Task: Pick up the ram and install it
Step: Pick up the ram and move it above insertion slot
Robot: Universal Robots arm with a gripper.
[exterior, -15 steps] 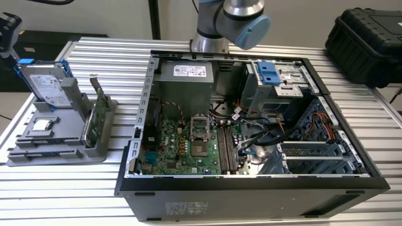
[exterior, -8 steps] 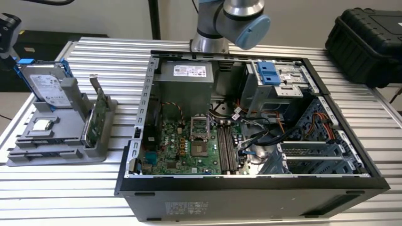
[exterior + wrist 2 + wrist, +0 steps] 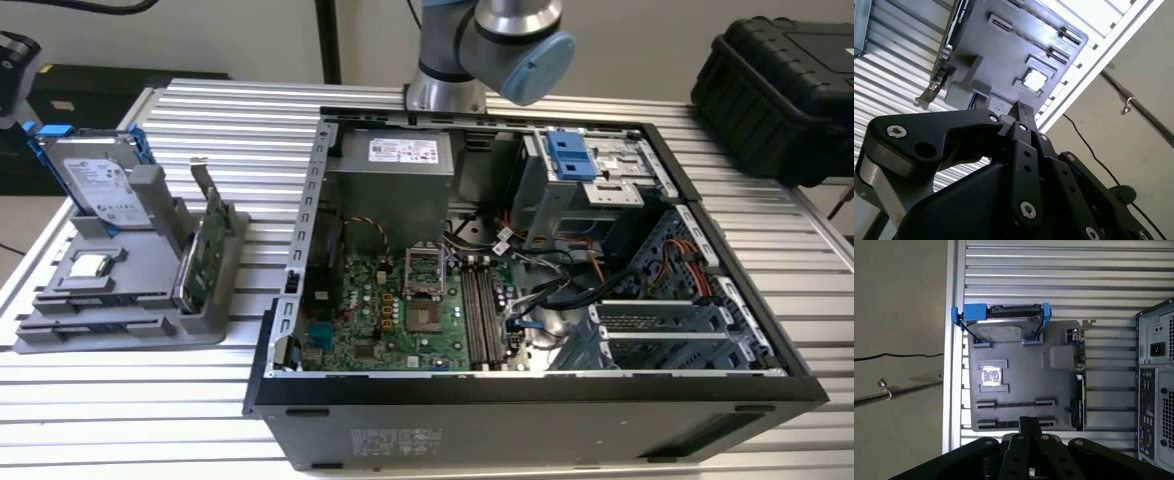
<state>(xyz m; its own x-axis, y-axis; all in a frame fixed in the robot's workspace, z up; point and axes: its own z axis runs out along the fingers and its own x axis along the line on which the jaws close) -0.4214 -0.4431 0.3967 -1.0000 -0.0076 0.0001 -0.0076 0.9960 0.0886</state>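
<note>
First wrist view, nearest item: gripper, black. Its fingers are drawn together with no gap showing, and nothing is seen held between them. It hangs well above the parts.

Item: grey holder, lying on the slatted table. In the exterior view it sits at nine o'clock from the computer case.

- Two long narrow slots lie at the gripper's end of the holder.
- The ram is judged to be the thin dark strip seen edge-on in one of these slots. I cannot tell this for certain.
- A square processor chip sits mid-holder.
- A green card stands along the edge toward the case.
- A silver hard drive in a blue frame stands at the far end.

Item, farther: case, open side up.

- The motherboard lies on its floor.
- Its memory slots are at three o'clock from the processor socket.
- Loose cables lie just beside those slots, at three o'clock again.

Hazards, as judged:

- Closed fingers brought down on the strip would strike its top edge rather than straddle it.
- A thin stick gripped off-centre could tilt or bind in its slot.
- The two slots look alike, so the wrong one could be approached.
- The green card stands near enough to be clipped by a wide approach.
- Inside the case, the cables beside the memory slots could snag.
- A stick entered askew could jam without seating.
</note>
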